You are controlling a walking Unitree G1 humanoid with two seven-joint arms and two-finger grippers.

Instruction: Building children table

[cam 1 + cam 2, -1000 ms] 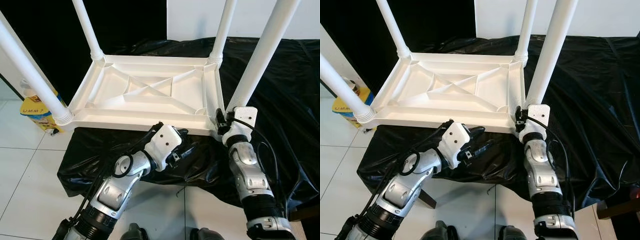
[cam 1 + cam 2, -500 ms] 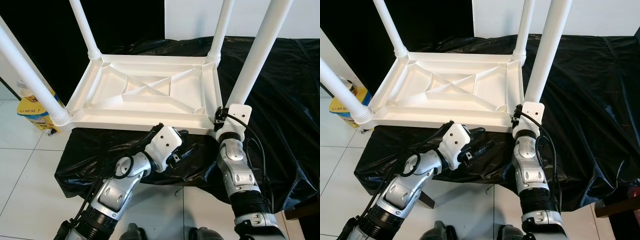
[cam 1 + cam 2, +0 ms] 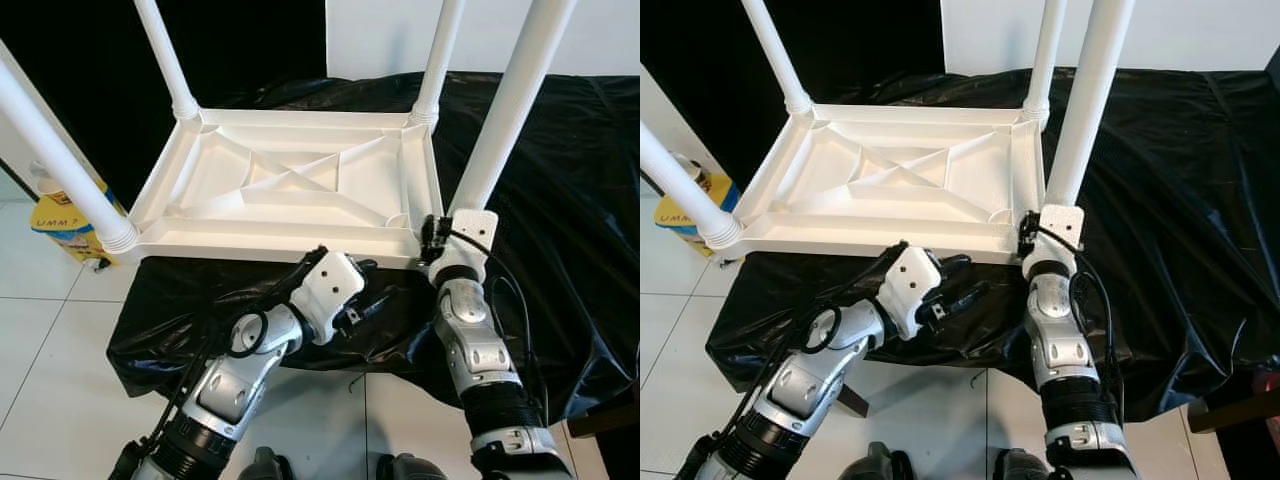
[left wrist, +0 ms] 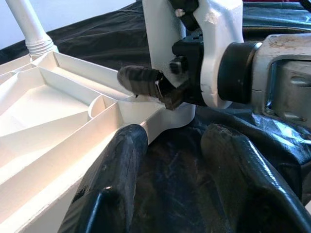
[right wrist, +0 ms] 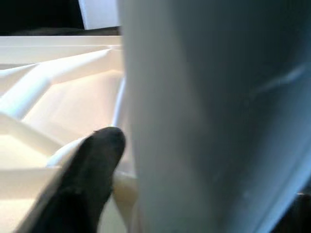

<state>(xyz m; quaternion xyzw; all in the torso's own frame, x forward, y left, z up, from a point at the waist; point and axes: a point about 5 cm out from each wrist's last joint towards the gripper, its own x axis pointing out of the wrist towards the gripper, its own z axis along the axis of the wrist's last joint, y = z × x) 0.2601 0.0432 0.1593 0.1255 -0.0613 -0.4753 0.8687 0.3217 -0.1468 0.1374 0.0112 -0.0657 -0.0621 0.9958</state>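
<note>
1. Head views: your upturned tabletop (image 3: 300, 190) lies on the black-draped bench (image 3: 560, 180) with all four legs standing in their corners; the right gripper (image 3: 432, 236) is at the near-right leg (image 3: 500, 120).
2. Left wrist view: the left gripper (image 4: 170, 160) hovers with fingers spread beside that corner.
3. Right wrist view: the fingers straddle the leg; likely only final seating and flipping remain.
</note>
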